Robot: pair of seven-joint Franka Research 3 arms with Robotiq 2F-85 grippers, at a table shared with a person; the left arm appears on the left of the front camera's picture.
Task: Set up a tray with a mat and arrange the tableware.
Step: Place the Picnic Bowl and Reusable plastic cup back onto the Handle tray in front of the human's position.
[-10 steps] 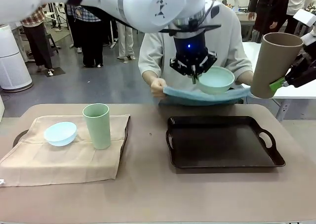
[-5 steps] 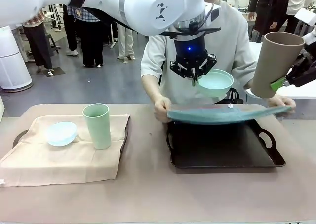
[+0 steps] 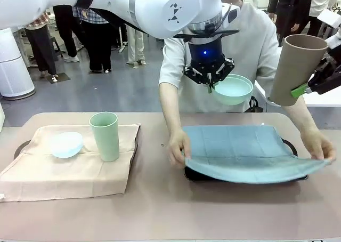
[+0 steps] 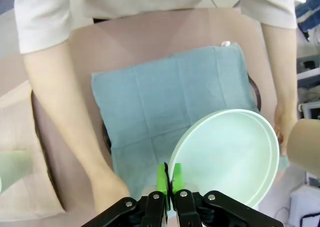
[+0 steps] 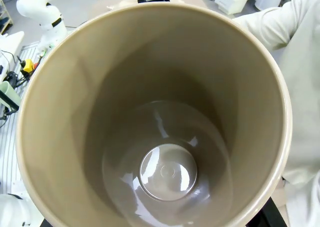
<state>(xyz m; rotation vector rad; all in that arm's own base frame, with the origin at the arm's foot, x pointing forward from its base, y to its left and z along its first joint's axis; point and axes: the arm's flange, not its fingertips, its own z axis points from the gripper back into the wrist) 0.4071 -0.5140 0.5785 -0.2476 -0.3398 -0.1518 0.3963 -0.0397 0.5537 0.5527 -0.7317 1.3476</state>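
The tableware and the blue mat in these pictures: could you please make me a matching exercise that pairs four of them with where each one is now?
Things:
1. mint green bowl
2. tan cup
3. light green cup
4. blue mat

Places:
A. standing on the beige cloth
B. held in the air by the right pincer
C. being spread over the dark tray by the person's hands
D. pinched at its rim by the left pincer

Pairs: 1-D, 2-B, 3-A, 4-C
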